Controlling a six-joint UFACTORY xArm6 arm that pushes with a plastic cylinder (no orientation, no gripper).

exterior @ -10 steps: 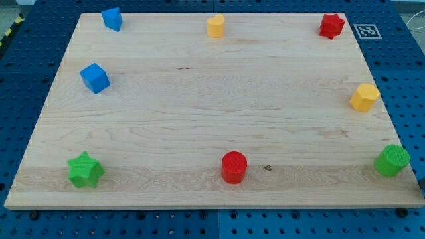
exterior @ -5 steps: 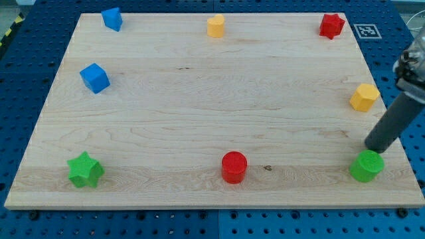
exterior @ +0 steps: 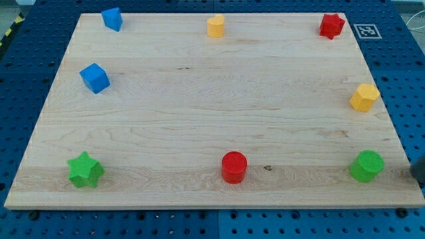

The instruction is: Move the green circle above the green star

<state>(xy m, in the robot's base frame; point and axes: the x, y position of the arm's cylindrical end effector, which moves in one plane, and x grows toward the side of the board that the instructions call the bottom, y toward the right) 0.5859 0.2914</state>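
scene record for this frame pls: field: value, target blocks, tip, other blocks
green circle: bottom right of board, near the edge
green star: bottom left
red circle: bottom middle, between the two greens
my tip: end partly visible; only a dark sliver at the view's right edge
blue blocks: two, upper left
task state: circle not yet above star

Pale wooden board (exterior: 199, 99) on blue perforated table (exterior: 26, 73)
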